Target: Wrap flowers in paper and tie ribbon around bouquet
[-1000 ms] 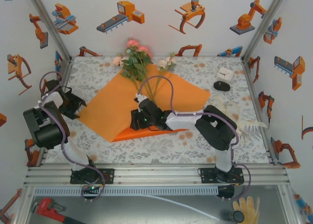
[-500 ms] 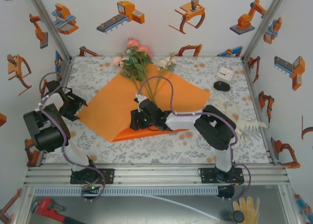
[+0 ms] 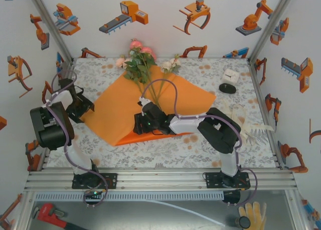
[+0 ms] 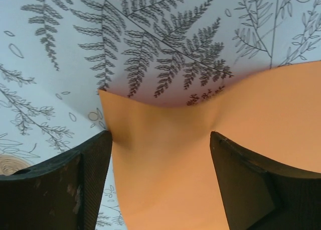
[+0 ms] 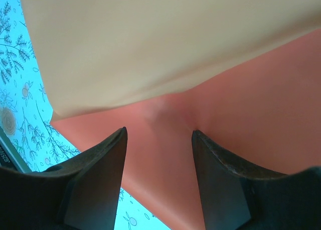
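The orange paper (image 3: 115, 104) lies spread mid-table, its near edge folded over. The flowers (image 3: 140, 62) rest at the back, their stems running down onto the sheet. My left gripper (image 3: 88, 108) is at the paper's left corner; in the left wrist view it (image 4: 160, 137) is open, with the paper (image 4: 251, 114) corner between the fingers. My right gripper (image 3: 135, 124) sits on the folded near edge; in the right wrist view it (image 5: 159, 130) is open over the paper (image 5: 150, 49) fold. The cream ribbon (image 3: 251, 122) lies at the right, partly behind the right arm.
A small white box (image 3: 230, 75) and a black round object (image 3: 227, 88) stand at the back right. The floral cloth (image 3: 165, 149) covers the table. Walls close in the left, right and back sides.
My left gripper has moved right and slightly back, up to the paper's left corner. The right arm has hardly moved.
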